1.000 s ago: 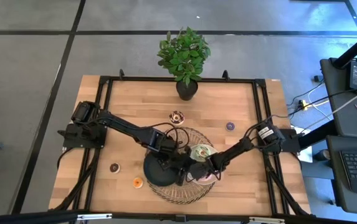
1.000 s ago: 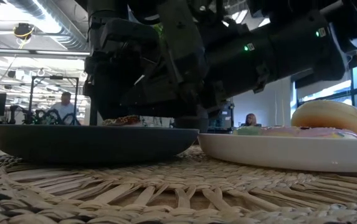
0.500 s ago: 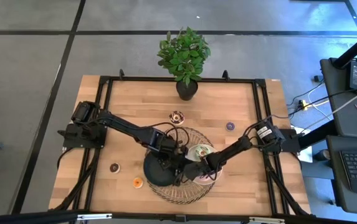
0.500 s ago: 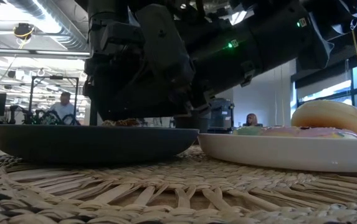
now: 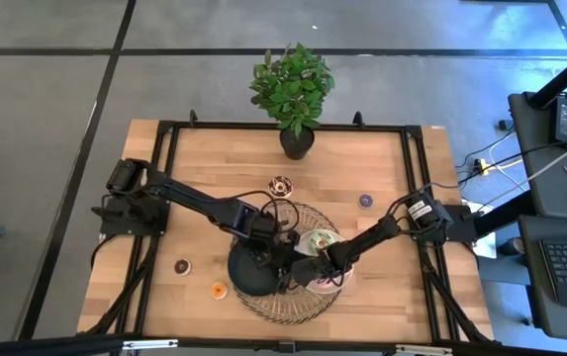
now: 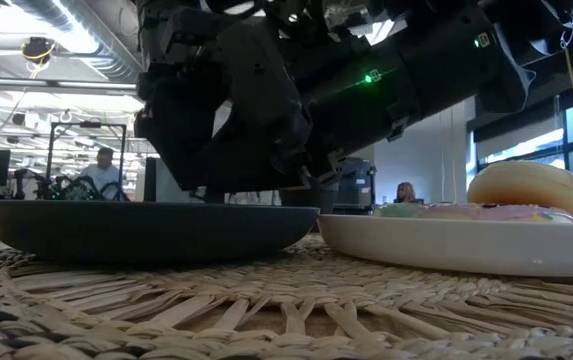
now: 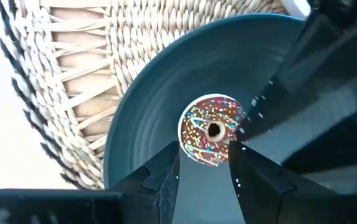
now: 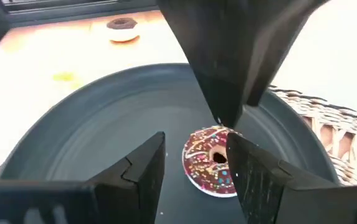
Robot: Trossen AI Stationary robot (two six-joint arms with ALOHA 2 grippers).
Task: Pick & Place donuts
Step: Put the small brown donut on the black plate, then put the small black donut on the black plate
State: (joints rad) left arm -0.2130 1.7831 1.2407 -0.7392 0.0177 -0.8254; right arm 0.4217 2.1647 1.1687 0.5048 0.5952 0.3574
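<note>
A chocolate donut with coloured sprinkles [image 7: 212, 129] [image 8: 210, 160] lies flat in the middle of the black plate [image 5: 241, 277] [image 7: 142, 118]. My left gripper [image 7: 204, 149] [image 5: 275, 259] hangs over it, open, one fingertip on each side of the donut's rim. My right gripper [image 8: 197, 138] [image 5: 309, 272] reaches in from the table's right, open, with the same donut in its gap. The white plate [image 5: 321, 243] [image 6: 436, 250] carries cream [image 6: 531, 185], pink [image 6: 466, 211] and green [image 6: 401, 209] donuts. In the low view the black plate's rim hides the sprinkled donut. My left gripper comes from above, and its fingers [image 8: 223, 118] end at the sprinkled donut's rim [image 7: 194, 152]. I cannot tell whether they touch it. My right gripper slants in low from the table's right. One finger [image 8: 243, 155] overlaps the donut's edge, and touch cannot be told there either.
Both plates sit on a round woven mat [image 5: 293, 302] near the table's near edge. Loose donuts lie on the wood: brown-and-cream [image 5: 281, 184], purple [image 5: 365, 200], chocolate [image 5: 181, 266] and orange [image 5: 218, 290]. A potted plant [image 5: 294, 94] stands at the far edge.
My right gripper has barely moved. My left gripper has shifted slightly over the black plate. The sprinkled donut, seen under it in the low view before, is now hidden there.
</note>
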